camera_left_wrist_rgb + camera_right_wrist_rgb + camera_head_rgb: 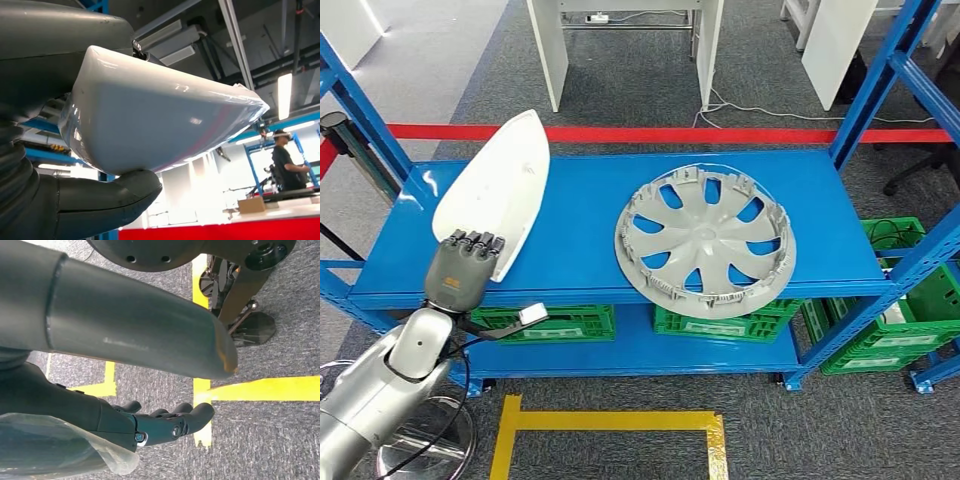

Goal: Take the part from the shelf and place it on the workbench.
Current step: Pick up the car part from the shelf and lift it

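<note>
A white, pointed shell-shaped part (497,190) is held up above the left end of the blue shelf (576,250). My left hand (462,268) grips its near end, fingers over the top edge. The left wrist view shows the white part (158,115) pinched between my thumb (113,195) underneath and my fingers above. My right hand (166,422) hangs over the grey floor, fingers stretched out and holding nothing.
A grey wheel cover (705,238) lies flat on the shelf to the right of the part. Green crates (546,322) stand on the lower shelf. Blue uprights (882,80) frame the rack. Yellow floor tape (610,422) runs in front. A person (285,160) stands far off.
</note>
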`<state>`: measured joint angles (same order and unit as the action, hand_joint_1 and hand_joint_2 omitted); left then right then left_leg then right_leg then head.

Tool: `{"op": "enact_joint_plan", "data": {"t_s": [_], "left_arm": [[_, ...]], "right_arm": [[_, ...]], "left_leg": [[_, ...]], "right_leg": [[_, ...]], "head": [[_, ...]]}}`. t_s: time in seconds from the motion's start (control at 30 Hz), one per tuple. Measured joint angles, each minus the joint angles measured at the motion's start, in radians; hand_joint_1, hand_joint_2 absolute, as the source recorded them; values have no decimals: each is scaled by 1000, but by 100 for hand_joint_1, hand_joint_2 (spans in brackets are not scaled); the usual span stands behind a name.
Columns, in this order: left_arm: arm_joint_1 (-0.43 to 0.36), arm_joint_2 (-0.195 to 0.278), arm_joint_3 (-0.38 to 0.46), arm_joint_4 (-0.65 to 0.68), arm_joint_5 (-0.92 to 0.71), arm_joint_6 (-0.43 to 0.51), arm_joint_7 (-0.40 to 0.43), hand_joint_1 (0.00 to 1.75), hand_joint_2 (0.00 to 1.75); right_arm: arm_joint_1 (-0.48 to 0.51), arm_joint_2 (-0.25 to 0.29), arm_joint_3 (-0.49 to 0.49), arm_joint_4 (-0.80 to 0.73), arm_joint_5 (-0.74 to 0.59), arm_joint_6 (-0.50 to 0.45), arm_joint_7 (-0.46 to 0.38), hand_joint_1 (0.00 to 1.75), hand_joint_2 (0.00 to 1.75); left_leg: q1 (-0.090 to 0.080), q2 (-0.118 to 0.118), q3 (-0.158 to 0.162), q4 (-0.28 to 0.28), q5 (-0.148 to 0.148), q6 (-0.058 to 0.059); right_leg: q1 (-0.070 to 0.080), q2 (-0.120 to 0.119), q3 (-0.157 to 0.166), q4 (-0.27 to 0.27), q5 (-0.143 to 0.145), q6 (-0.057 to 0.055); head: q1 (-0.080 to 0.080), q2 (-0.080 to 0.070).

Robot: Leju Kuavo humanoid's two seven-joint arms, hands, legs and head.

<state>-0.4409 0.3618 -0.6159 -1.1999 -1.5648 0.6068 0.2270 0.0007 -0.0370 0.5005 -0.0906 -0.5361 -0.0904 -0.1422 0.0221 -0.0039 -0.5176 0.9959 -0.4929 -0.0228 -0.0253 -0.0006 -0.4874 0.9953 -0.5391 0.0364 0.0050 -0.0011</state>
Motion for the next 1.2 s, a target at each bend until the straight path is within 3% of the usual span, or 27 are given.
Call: {"op": "enact_joint_plan", "data": {"t_s": [0.33, 0.93, 1.1, 1.2], "left_arm": [[22, -22, 25, -1, 54, 7, -94, 175, 175], [68, -28, 66, -23, 40, 10, -105, 175, 175], [112, -10, 83, -75, 5, 33, -99, 175, 175], [142, -4, 101, -113, 5, 51, -98, 175, 175]], "right_arm": [[0, 0, 0, -1, -9, -5, -3, 0, 0], [0, 0, 10, -2, -9, -14, -12, 0, 0], [0, 0, 11, -5, -5, -29, -26, 0, 0], [0, 0, 16, -9, 0, -40, -34, 0, 0]], "left_leg": [[0, 0, 0, 0, 0, 0], [0, 0, -3, 4, -1, 1], [-2, 0, -8, 13, -5, 7], [-3, 0, -14, 21, -5, 14]], "right_leg": [[0, 0, 0, 0, 0, 0], [-2, 0, 0, 0, 1, 1], [-4, 0, -2, 0, 2, 5], [-5, 0, -3, -2, 7, 14]], "head": [[0, 0], [0, 0], [0, 0], [0, 0]]}}
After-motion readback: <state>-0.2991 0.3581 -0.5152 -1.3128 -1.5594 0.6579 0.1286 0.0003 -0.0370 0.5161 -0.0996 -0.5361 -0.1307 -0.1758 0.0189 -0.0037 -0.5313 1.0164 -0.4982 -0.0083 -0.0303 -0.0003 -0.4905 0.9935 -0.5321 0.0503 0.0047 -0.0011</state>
